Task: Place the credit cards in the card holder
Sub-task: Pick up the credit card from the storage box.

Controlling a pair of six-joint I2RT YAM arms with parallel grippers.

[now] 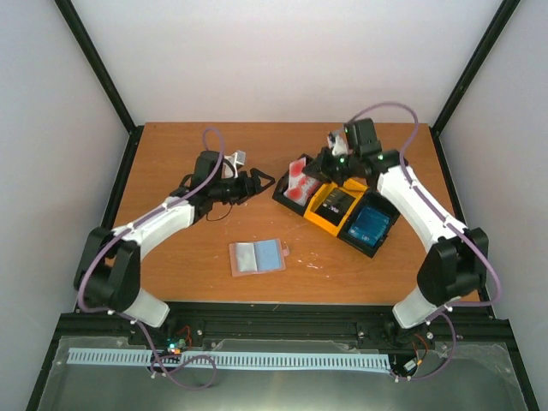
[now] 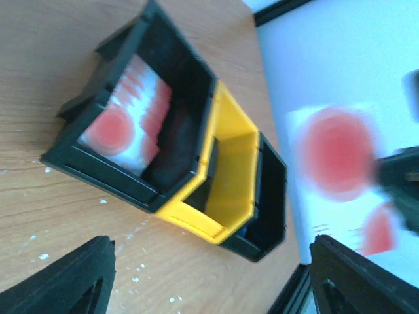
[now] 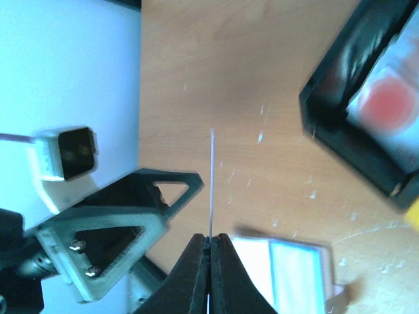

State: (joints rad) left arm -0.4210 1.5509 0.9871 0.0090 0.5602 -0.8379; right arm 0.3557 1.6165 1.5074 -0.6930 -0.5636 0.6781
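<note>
The right pincer (image 3: 210,241) pinches a thin red-and-white plastic card (image 2: 334,154), apparently clear of the black-and-yellow tray (image 1: 318,224); next it must reach the open tan folding card holder (image 1: 257,255) on the worktop (image 1: 171,257), while the left pincer (image 2: 213,261) hangs spread.

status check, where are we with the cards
Left gripper open, empty. Right gripper shut on a red-and-white card, held up beside the tray. Card holder open on the table, nothing covering it.
</note>
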